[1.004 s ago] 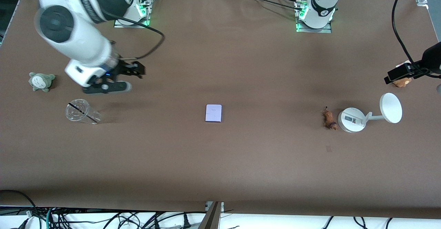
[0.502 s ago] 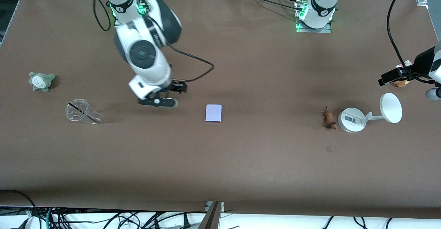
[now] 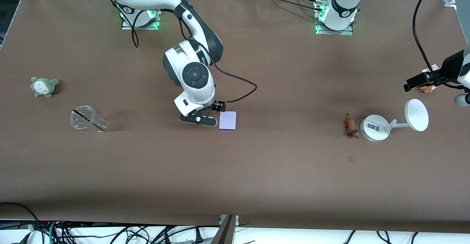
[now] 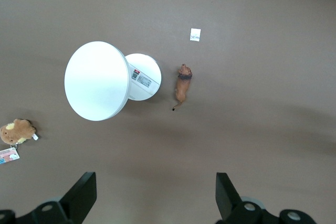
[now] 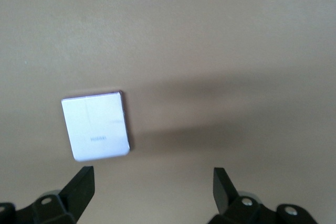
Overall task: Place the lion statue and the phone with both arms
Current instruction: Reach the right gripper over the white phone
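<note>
Table: brown cloth-covered table [image 3: 257, 170].
Right gripper [image 5: 152, 192]: jaws spread wide, empty, over the table just beside the flat pale lavender phone [image 3: 227, 120], mid-table.
Left gripper [image 4: 156, 198]: jaws wide, empty, high over the table's left-arm end; cut off in front view.
Lion: tiny orange-brown lion statue [image 3: 351, 126] lies beside the white round stand [image 3: 374, 127].

The right gripper [image 5: 152, 195] hangs low over mid-table, fingers spread wide. The left gripper [image 4: 155, 198] hovers at its own table end, likewise open.
</note>
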`<state>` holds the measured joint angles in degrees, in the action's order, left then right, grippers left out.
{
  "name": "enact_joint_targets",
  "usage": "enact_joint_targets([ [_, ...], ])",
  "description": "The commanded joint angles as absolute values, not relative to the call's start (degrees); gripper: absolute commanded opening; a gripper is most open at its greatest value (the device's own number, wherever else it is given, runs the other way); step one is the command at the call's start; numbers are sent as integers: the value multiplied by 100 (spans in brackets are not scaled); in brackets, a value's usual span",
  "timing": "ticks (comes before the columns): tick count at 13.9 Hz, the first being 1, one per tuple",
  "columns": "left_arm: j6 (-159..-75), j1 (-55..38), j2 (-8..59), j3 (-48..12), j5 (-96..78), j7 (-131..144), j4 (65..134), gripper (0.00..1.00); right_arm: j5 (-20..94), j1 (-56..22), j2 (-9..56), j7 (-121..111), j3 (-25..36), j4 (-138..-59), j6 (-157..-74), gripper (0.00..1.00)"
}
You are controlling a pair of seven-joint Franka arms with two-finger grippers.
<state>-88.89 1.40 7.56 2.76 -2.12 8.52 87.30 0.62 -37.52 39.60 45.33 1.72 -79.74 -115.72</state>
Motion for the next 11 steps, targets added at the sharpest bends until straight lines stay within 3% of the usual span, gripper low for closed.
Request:
enact_joint_targets([
  [1,-8851,211,756,211,-114,729,8684,100,141,-3832,4323,4877,220,-7752,-11881,100],
  [11,-8859,220,765,229,-114,721,8684,100,132,-3999,5053,5229,62,-7577,-13236,100],
])
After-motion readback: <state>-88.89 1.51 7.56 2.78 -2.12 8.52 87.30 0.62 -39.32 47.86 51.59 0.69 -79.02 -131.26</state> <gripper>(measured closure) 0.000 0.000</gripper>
